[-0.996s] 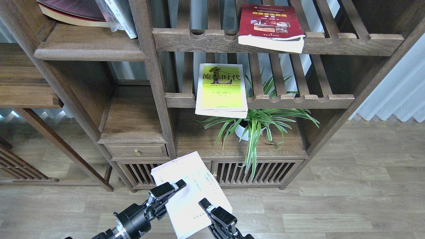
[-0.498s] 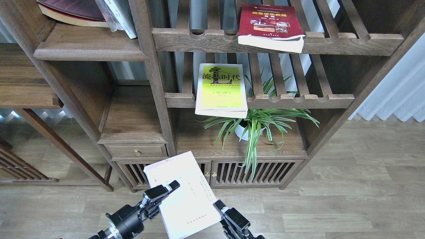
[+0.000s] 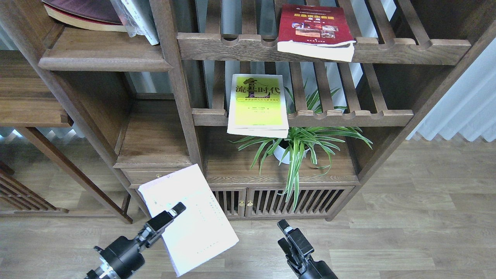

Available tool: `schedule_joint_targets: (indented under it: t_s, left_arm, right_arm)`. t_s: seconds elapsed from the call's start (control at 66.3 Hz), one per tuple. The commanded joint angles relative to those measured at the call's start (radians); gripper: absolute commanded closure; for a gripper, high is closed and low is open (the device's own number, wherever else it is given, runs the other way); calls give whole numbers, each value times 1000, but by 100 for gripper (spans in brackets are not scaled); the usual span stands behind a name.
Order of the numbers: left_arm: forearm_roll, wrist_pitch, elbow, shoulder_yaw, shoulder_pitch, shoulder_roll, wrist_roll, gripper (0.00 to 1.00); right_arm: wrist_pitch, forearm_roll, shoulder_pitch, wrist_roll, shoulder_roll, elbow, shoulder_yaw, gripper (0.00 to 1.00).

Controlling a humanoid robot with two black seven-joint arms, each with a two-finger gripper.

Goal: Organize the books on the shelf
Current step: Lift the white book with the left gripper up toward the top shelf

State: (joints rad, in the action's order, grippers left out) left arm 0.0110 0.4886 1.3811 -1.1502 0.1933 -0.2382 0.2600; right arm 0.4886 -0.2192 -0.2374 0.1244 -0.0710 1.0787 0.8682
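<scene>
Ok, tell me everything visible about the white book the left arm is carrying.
The white paperback is closed, its pale glossy cover facing up with small dark print in vertical lines and a faint lavender band along its far edge. It lies tilted, far edge toward the brown bookcase, held in the air above the wooden floor. The left pincer clamps its left edge; the right pincer is apart from it.
</scene>
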Motion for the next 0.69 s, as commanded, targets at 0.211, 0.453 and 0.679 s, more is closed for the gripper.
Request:
schedule_joint_targets:
  t_s: [0.211, 0.453, 0.679]
  left_arm:
    - [176, 0, 1, -137, 57, 34, 1, 95]
    - [221, 0, 3, -266, 75, 19, 25, 95]
    - [348, 0, 3, -370, 74, -15, 53, 95]
  right_arm:
    - [0, 1, 33, -8, -15, -8, 11, 2]
    - [0, -3, 40, -12, -27, -19, 8, 2]
    - [0, -3, 52, -12, -16, -19, 8, 2]
